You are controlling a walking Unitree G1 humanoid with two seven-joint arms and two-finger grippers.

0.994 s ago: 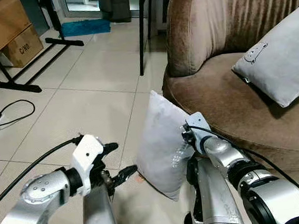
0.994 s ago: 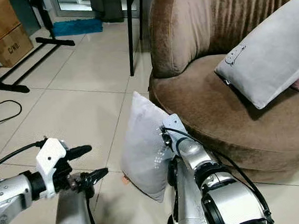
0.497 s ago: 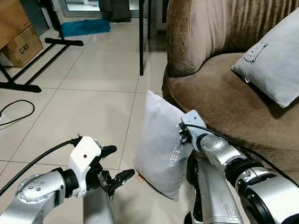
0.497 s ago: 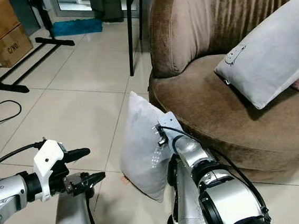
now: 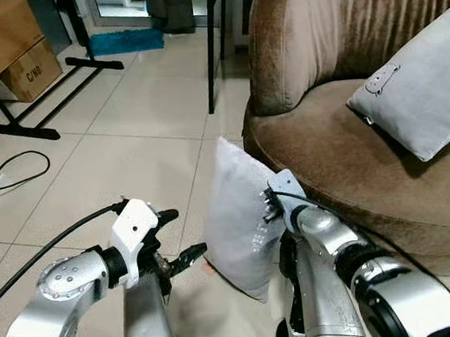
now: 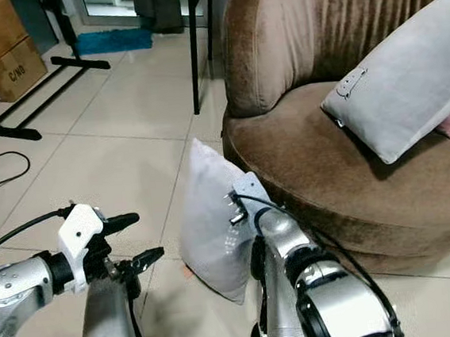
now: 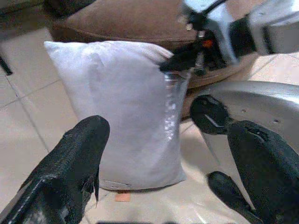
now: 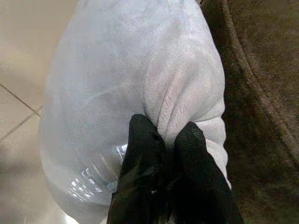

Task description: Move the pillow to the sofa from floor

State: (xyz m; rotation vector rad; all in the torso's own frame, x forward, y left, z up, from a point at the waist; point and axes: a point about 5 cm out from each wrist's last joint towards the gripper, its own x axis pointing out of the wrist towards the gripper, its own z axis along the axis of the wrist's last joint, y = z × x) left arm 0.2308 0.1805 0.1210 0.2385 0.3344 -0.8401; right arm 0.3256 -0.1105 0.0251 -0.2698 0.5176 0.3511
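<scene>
A pale grey pillow (image 5: pixel 237 215) stands on edge on the tiled floor, leaning against the front of the brown round sofa (image 5: pixel 343 149). My right gripper (image 8: pixel 163 140) is shut on a fold of the pillow's upper right edge, its fingers (image 8: pixel 142 140) pinching the fabric. The same gripper (image 5: pixel 267 208) sits between pillow and sofa rim. My left gripper (image 5: pixel 182 236) is open, a little left of the pillow and not touching it. In the left wrist view the pillow (image 7: pixel 117 98) lies straight ahead between the two spread fingers (image 7: pixel 74 154).
A second grey pillow (image 5: pixel 417 90) lies on the sofa seat. Black stand legs (image 5: pixel 213 42) rise behind the pillow. Cardboard boxes (image 5: pixel 5 38), a black floor frame (image 5: pixel 34 91) and cables with a power strip (image 5: pixel 2 170) lie at the left.
The pillow's top has tipped slightly left with my right gripper on it. My left gripper has stayed almost where it was.
</scene>
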